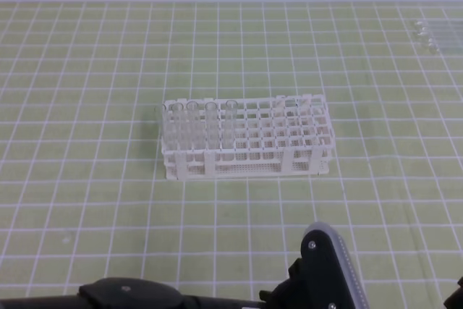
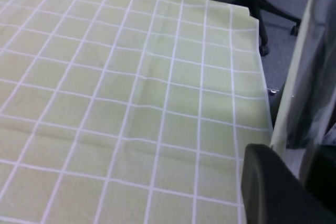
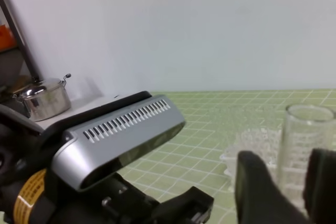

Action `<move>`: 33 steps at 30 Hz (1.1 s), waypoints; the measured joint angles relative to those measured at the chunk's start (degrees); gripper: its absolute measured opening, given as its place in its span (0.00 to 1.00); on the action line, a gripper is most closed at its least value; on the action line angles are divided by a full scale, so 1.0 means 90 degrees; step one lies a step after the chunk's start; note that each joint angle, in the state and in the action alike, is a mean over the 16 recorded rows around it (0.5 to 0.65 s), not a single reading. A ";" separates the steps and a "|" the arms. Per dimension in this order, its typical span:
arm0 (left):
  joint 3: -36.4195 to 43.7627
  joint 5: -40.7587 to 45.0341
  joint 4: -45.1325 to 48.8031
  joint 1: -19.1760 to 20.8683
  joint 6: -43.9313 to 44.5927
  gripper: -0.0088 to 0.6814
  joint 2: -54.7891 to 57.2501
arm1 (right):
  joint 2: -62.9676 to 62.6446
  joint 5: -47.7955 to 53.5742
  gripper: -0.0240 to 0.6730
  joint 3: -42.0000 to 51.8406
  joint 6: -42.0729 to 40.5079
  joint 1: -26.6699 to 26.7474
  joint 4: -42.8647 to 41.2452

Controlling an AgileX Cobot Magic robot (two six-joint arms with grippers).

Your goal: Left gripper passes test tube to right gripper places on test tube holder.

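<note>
The white test tube holder stands mid-table with several clear tubes in its left holes. Both grippers' fingers lie below the exterior view's bottom edge. In the left wrist view the clear test tube rises from between the left gripper's black fingers at the right edge. In the right wrist view the test tube stands rim up, seen between the right gripper's two open black fingers. The blurred holder lies behind it.
The left arm's grey camera block and black link cross the bottom edge. It fills the left of the right wrist view as a grey camera block. Spare clear tubes lie at the far right. The mat's edge borders an office chair base.
</note>
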 joint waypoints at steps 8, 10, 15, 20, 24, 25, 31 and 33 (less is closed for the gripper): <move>0.0000 -0.0507 -0.0176 0.0002 0.0043 0.04 0.0289 | 0.0000 -0.0017 0.26 0.0000 0.0000 0.0000 -0.0027; -0.0001 -0.0634 -0.0248 0.0008 0.0069 0.04 0.0360 | 0.0000 -0.0022 0.25 0.0000 0.0000 0.0000 -0.0039; -0.0001 -0.0832 -0.0414 0.0046 0.0146 0.03 0.0468 | 0.0000 -0.0032 0.23 0.0000 0.0000 0.0000 -0.0078; -0.0001 -0.0839 -0.0516 0.0096 0.0218 0.03 0.0475 | 0.0000 -0.0039 0.23 0.0000 0.0000 0.0000 -0.0144; 0.0000 -0.0812 -0.0548 0.0138 0.0252 0.04 0.0473 | 0.0000 -0.0044 0.23 0.0000 0.0000 0.0000 -0.0229; 0.0000 -0.0799 -0.0550 0.0147 0.0254 0.04 0.0472 | 0.0000 -0.0046 0.23 0.0000 0.0000 0.0000 -0.0250; -0.0001 -0.0702 -0.0554 0.0176 0.0258 0.04 0.0463 | 0.0001 -0.0053 0.22 0.0000 0.0000 0.0000 -0.0372; 0.0000 -0.0676 -0.0540 0.0178 0.0262 0.04 0.0467 | 0.0001 -0.0053 0.22 0.0000 -0.0001 0.0000 -0.0407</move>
